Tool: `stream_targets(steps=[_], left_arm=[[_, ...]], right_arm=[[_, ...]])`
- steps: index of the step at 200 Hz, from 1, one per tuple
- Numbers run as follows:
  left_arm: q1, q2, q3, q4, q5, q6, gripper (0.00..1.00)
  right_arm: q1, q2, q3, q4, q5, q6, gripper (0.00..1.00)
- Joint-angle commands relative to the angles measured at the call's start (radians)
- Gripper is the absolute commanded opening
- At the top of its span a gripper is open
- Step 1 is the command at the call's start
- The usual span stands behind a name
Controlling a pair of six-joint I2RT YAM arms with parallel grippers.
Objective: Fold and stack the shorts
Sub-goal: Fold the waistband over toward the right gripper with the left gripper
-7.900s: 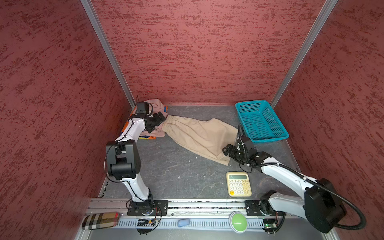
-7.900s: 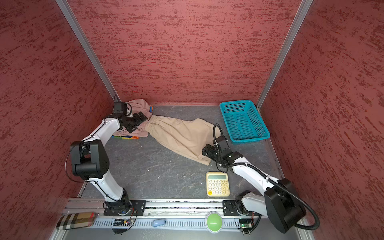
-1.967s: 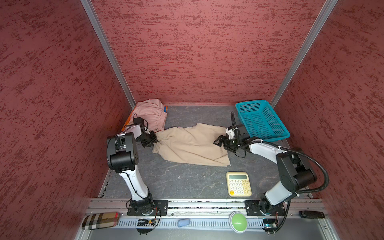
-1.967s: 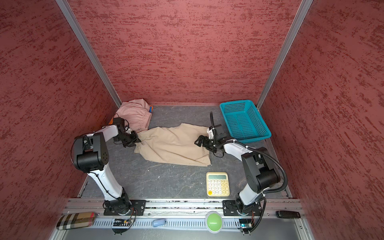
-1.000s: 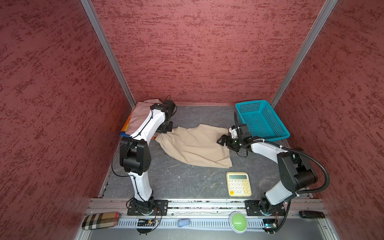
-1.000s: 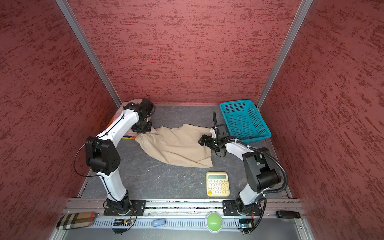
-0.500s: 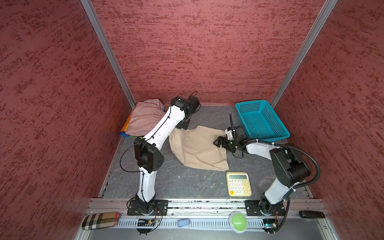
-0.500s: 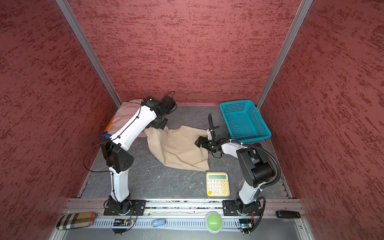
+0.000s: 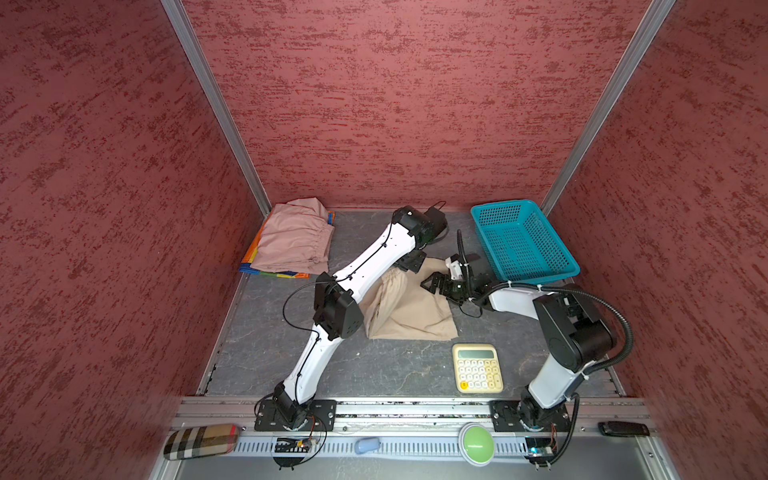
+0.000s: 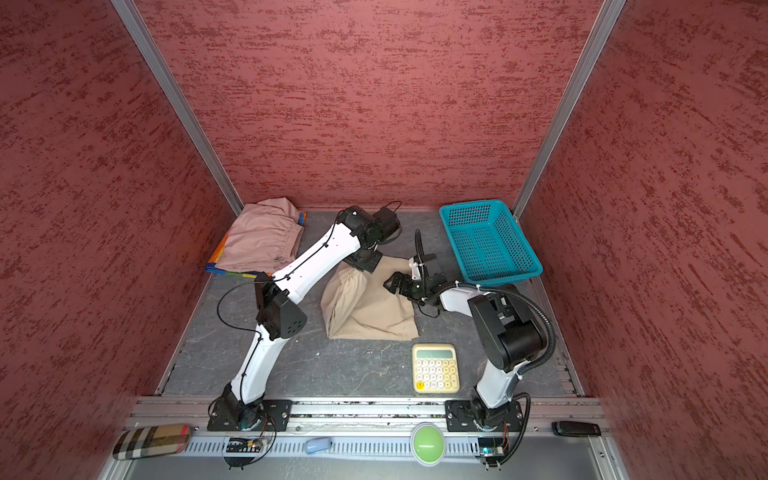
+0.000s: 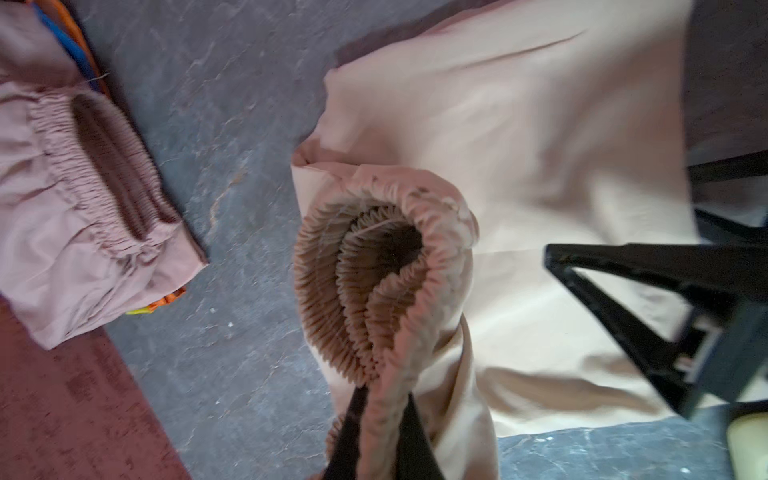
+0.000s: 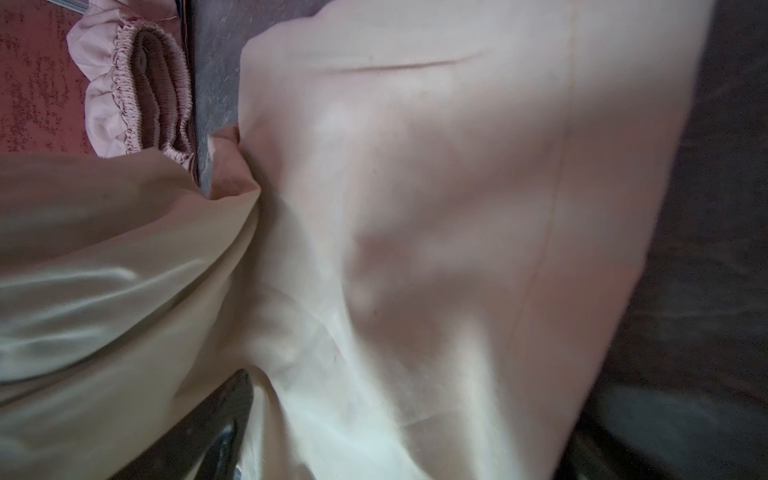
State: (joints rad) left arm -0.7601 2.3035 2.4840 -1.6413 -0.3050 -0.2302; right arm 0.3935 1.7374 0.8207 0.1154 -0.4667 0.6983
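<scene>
On your grey table (image 9: 395, 374), directly: beige shorts (image 9: 409, 307) mid, rainbow shorts (image 9: 291, 275) back left, teal basket (image 9: 540, 274) back right, calculator (image 9: 478, 368) front.

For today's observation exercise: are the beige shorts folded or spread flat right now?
Partly folded: the beige shorts are doubled over, their waistband lifted in the shut left end effector, not lying flat.

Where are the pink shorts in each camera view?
In a top view: pink shorts in the back left corner.
In a top view: same corner.
Left wrist: pink shorts across gray floor from the beige shorts.
Right wrist: pink shorts beyond the beige shorts.
Landmark: the beige shorts.
</scene>
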Motion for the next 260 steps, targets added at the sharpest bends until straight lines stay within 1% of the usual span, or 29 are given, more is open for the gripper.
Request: stream_targets(steps=[1, 31, 60, 70, 82, 88, 92, 97, 107, 108, 111, 113, 130, 147, 156, 176, 187, 203, 216, 226, 243, 260], left_arm=[[-0.007, 0.032, 0.031, -0.004, 0.119, -0.040, 0.00], [-0.004, 0.029, -0.049, 0.091, 0.232, -0.067, 0.00], [0.006, 0.018, -0.121, 0.179, 0.266, -0.089, 0.00], [0.019, 0.016, -0.139, 0.207, 0.286, -0.100, 0.15], [0.037, 0.003, -0.164, 0.252, 0.332, -0.113, 0.17], [0.047, -0.013, -0.179, 0.279, 0.367, -0.120, 0.25], [0.053, -0.026, -0.193, 0.302, 0.383, -0.126, 0.41], [0.060, -0.049, -0.209, 0.331, 0.399, -0.138, 0.57], [0.073, -0.105, -0.252, 0.408, 0.440, -0.154, 0.83], [0.075, -0.112, -0.256, 0.417, 0.444, -0.158, 0.85], [0.080, -0.133, -0.270, 0.443, 0.456, -0.166, 0.97], [0.084, -0.147, -0.281, 0.458, 0.465, -0.171, 1.00], [0.119, -0.280, -0.379, 0.626, 0.574, -0.223, 0.99], [0.172, -0.417, -0.515, 0.788, 0.652, -0.299, 1.00], [0.209, -0.492, -0.624, 0.873, 0.690, -0.349, 0.99], [0.298, -0.618, -0.893, 1.063, 0.803, -0.461, 0.99], [0.324, -0.662, -1.022, 1.132, 0.822, -0.496, 0.99], [0.342, -0.689, -1.152, 1.180, 0.838, -0.513, 0.99], [0.356, -0.681, -1.214, 1.184, 0.853, -0.509, 0.99], [0.369, -0.672, -1.242, 1.166, 0.852, -0.491, 0.99], [0.390, -0.660, -1.274, 1.132, 0.838, -0.440, 0.99], [0.417, -0.633, -1.292, 1.098, 0.846, -0.395, 0.99]], right_arm=[[0.017, 0.027, -0.053, -0.035, -0.023, 0.042, 0.99], [0.018, 0.008, -0.078, -0.033, -0.026, 0.045, 0.99], [0.016, -0.089, -0.110, -0.087, -0.007, 0.029, 0.99], [0.016, -0.130, -0.114, -0.124, 0.007, 0.012, 0.99], [0.015, -0.189, -0.116, -0.180, 0.031, -0.015, 0.99], [0.013, -0.219, -0.116, -0.215, 0.047, -0.029, 0.99], [0.011, -0.239, -0.114, -0.238, 0.059, -0.038, 0.99], [0.009, -0.263, -0.113, -0.268, 0.073, -0.052, 0.99], [-0.001, -0.325, -0.112, -0.323, 0.104, -0.075, 0.99], [-0.001, -0.330, -0.112, -0.328, 0.107, -0.078, 0.99], [-0.004, -0.346, -0.111, -0.344, 0.115, -0.084, 0.99], [-0.006, -0.354, -0.110, -0.354, 0.121, -0.088, 0.99], [-0.016, -0.416, -0.097, -0.421, 0.150, -0.114, 0.99], [-0.015, -0.450, -0.079, -0.452, 0.151, -0.118, 0.99], [-0.008, -0.450, -0.066, -0.465, 0.153, -0.118, 0.99], [0.036, -0.408, -0.038, -0.487, 0.209, -0.132, 0.99], [0.061, -0.365, -0.025, -0.478, 0.209, -0.134, 0.99], [0.099, -0.292, 0.005, -0.488, 0.239, -0.141, 0.99], [0.112, -0.226, 0.027, -0.508, 0.285, -0.149, 0.99], [0.113, -0.196, 0.040, -0.529, 0.329, -0.162, 0.99], [0.109, -0.165, 0.062, -0.560, 0.436, -0.191, 0.99], [0.102, -0.098, 0.105, -0.593, 0.528, -0.230, 0.97]])
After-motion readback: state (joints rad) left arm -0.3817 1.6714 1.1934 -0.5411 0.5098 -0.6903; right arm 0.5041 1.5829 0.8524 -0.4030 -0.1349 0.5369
